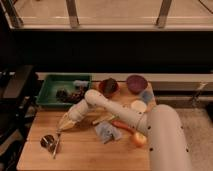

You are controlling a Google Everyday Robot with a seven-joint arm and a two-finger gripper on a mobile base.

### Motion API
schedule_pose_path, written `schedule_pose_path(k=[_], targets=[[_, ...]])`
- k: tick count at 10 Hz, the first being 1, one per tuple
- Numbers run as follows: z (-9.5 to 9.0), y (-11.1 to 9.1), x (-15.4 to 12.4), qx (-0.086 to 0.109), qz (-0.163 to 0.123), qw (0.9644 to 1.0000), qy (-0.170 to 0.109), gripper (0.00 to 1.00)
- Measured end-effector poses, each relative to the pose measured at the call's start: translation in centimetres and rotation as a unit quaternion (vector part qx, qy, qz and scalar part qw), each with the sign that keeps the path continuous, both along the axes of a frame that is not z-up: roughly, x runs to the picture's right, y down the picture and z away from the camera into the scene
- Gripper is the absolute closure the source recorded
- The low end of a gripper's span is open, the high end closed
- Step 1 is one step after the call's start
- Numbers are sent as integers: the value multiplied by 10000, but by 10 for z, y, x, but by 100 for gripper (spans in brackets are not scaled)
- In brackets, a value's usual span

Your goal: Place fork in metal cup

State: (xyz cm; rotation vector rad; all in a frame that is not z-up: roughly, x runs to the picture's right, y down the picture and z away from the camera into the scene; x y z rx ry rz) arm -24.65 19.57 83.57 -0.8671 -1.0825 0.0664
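My gripper (pixel 62 127) is at the end of the pale arm, over the left part of the wooden table (pixel 90 155). It is shut on the slim silvery fork (pixel 56 145), which hangs down and forward from it. The small dark metal cup (pixel 47 141) stands just left of the fork, below and left of the gripper. The fork's lower end sits beside the cup's right side, outside the rim as far as I can see.
A green tray (pixel 50 82) with dark items stands at the back left. A dark red bowl (pixel 108 86), a purple bowl (pixel 136 82) and a white cup (pixel 138 106) stand at the back right. A blue cloth (pixel 107 131), a yellow-tan stick (pixel 103 120) and an apple (pixel 138 139) lie mid-table.
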Motion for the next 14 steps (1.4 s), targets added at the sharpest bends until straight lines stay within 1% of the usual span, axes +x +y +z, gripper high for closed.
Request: schedule_pose_path(k=[2,4,7,10,11,13,14], targets=[[-12,-11,-4,125,-3,9999,-83,100],[-29,-28,-2,298,53,9995,-119,100],[-52,-57,14,622,179,9979,5,100],[-84,-92,35,1049,303,9939,143,100],[-91,-99,39,1120,378,9929,151,100],[-102,-116,48,1278,659,9896,103,100],[-103,-119,46,1313,686,9890,44,100]])
